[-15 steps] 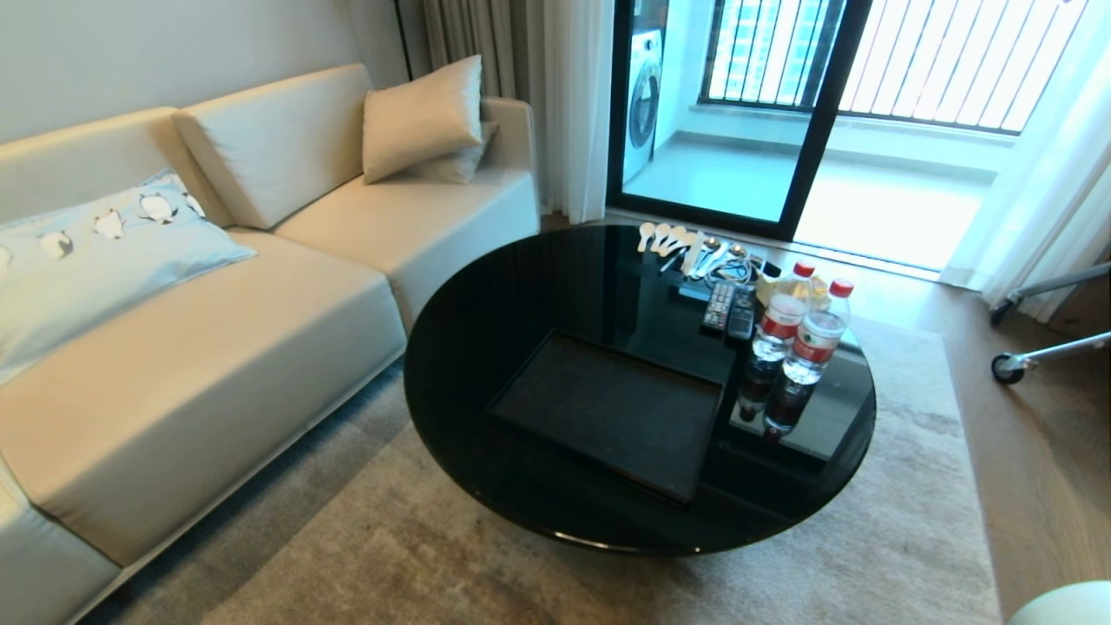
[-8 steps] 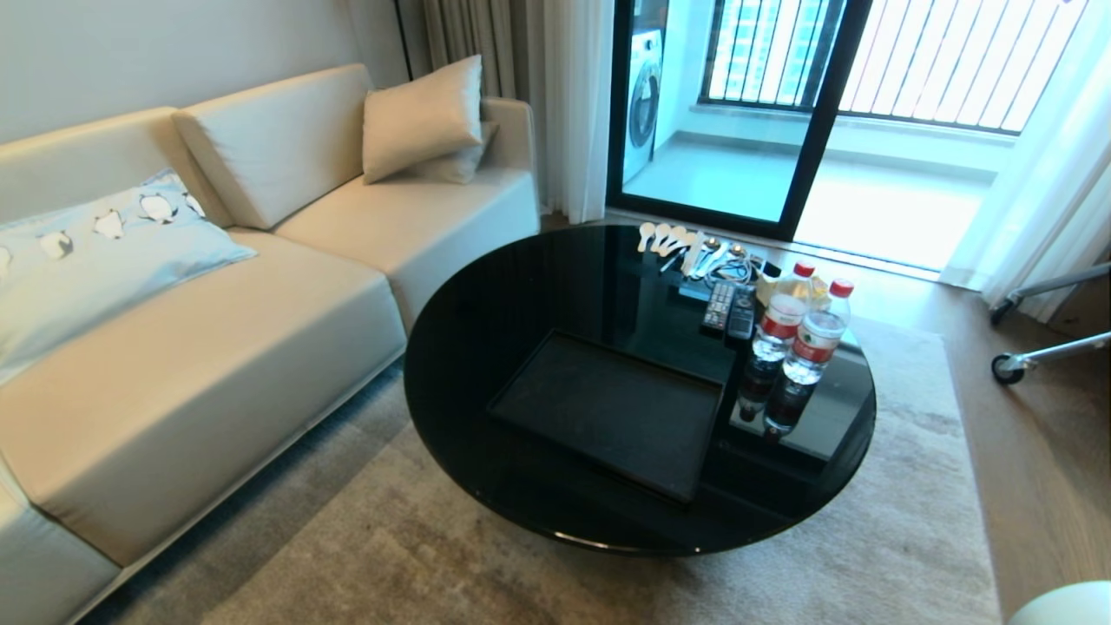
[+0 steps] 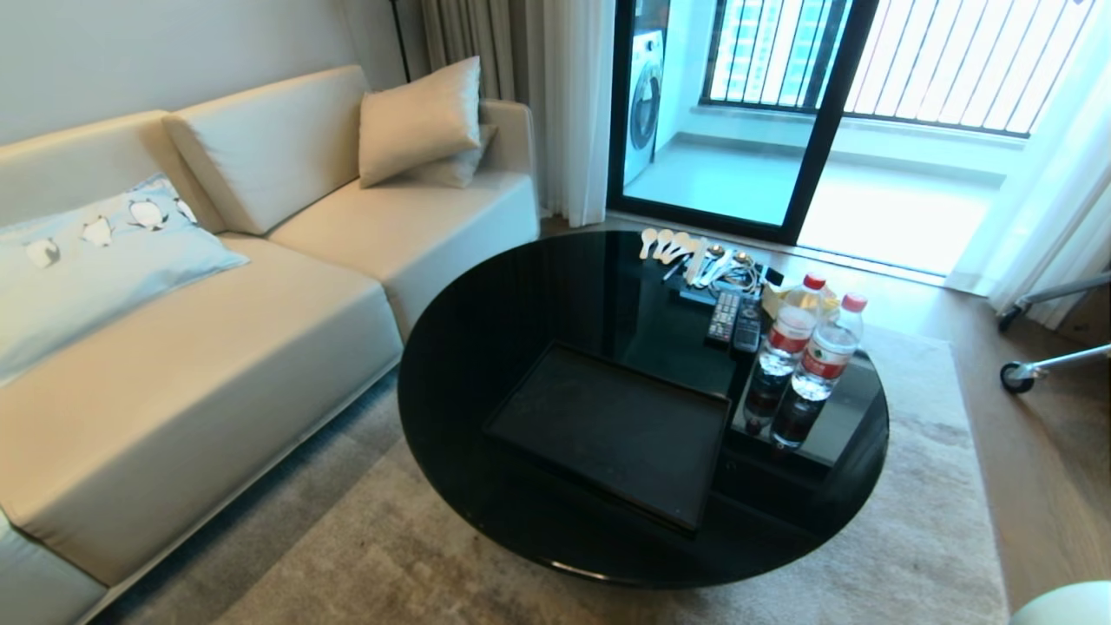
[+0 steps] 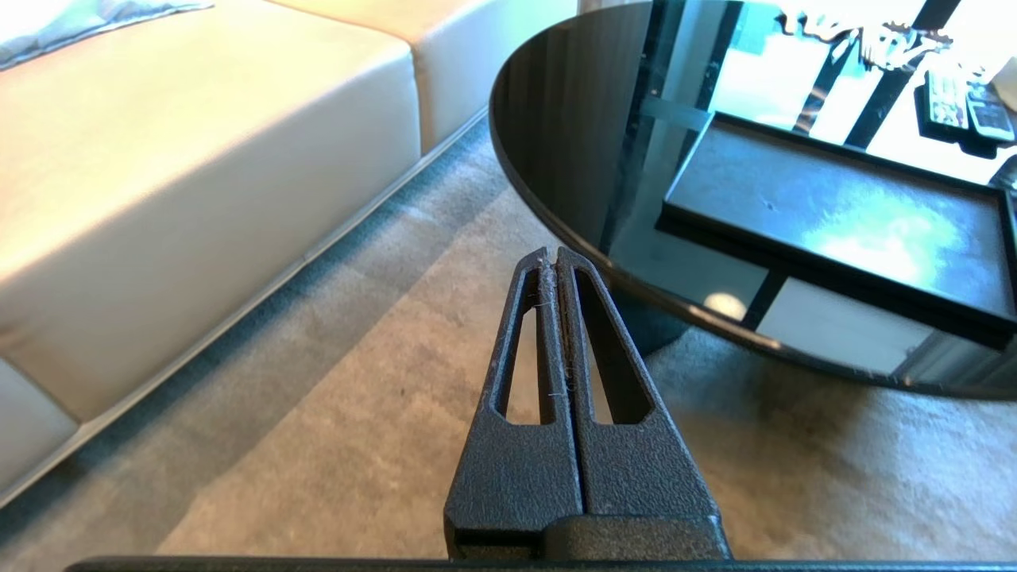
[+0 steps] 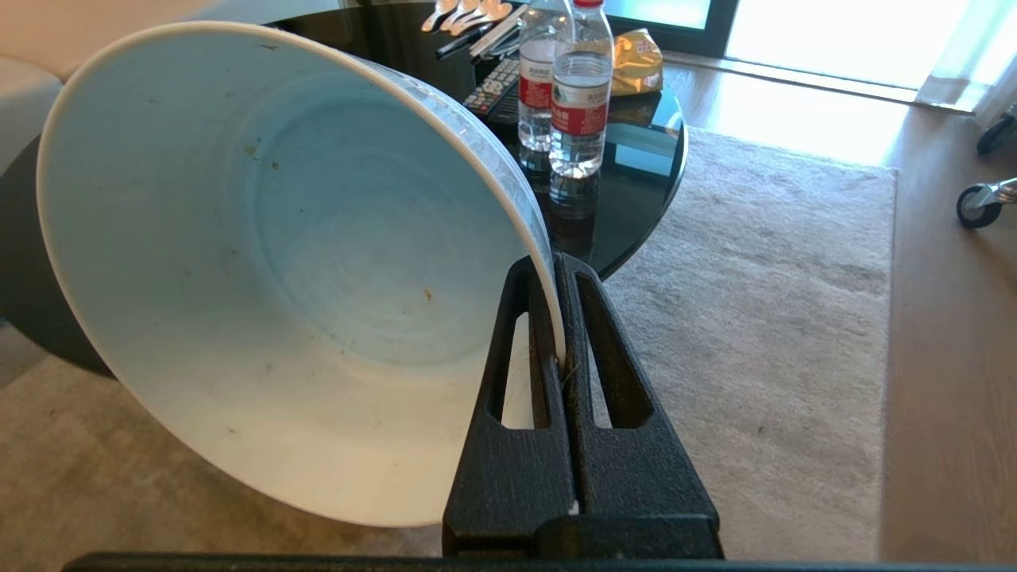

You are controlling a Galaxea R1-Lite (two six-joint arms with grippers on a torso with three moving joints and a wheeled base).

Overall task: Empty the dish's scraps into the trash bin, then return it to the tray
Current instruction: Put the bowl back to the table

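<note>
My right gripper [image 5: 556, 266] is shut on the rim of the dish [image 5: 278, 262], a white deep bowl held tilted over the rug beside the table. Only a few tiny specks cling inside it; no scraps show. A pale curved part of the dish [image 3: 1063, 605] peeks in at the head view's bottom right corner. The black tray [image 3: 608, 425] lies bare on the round black table [image 3: 521, 295], also seen as the tray [image 4: 834, 222] in the left wrist view. My left gripper [image 4: 551, 256] is shut on nothing above the rug near the table's edge. The trash bin is out of view.
Two water bottles [image 3: 816, 347], remotes [image 3: 733, 317] and spoons [image 3: 677, 247] sit on the table's far right side. A beige sofa [image 3: 217, 330] stands to the left, and a wheeled stand [image 3: 1033, 369] at the right on the wooden floor.
The whole head view has shifted a little: the table and tray now sit slightly lower and larger in the picture, so the camera has moved. Nothing on the table has moved.
</note>
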